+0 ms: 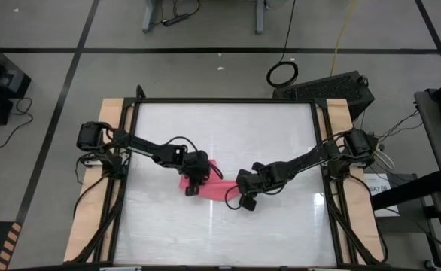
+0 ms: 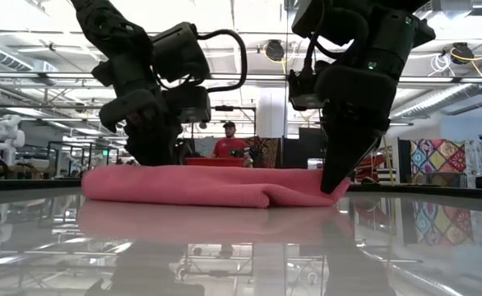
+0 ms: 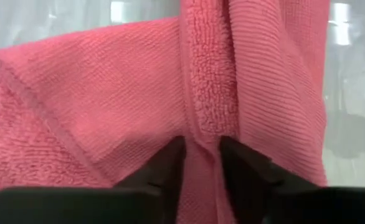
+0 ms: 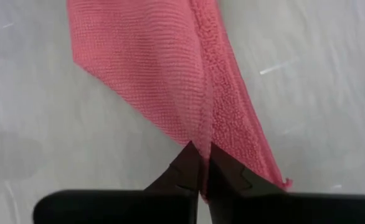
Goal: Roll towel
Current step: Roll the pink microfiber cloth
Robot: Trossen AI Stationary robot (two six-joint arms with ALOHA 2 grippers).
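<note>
The towel [image 1: 214,186] is laid folded near the middle of the table [image 1: 281,226], pinched at its right end. A raised fold is at the partly open left gripper [image 3: 201,163], and a thin edge is clamped in the right gripper [image 4: 204,165]. Bare tabletop surrounds it.

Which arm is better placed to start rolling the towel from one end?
Probably the right. The right gripper pinches the towel at its end corner, a free edge to turn over. The left gripper is partly open at a fold further in along the cloth, suited to anchoring.
</note>
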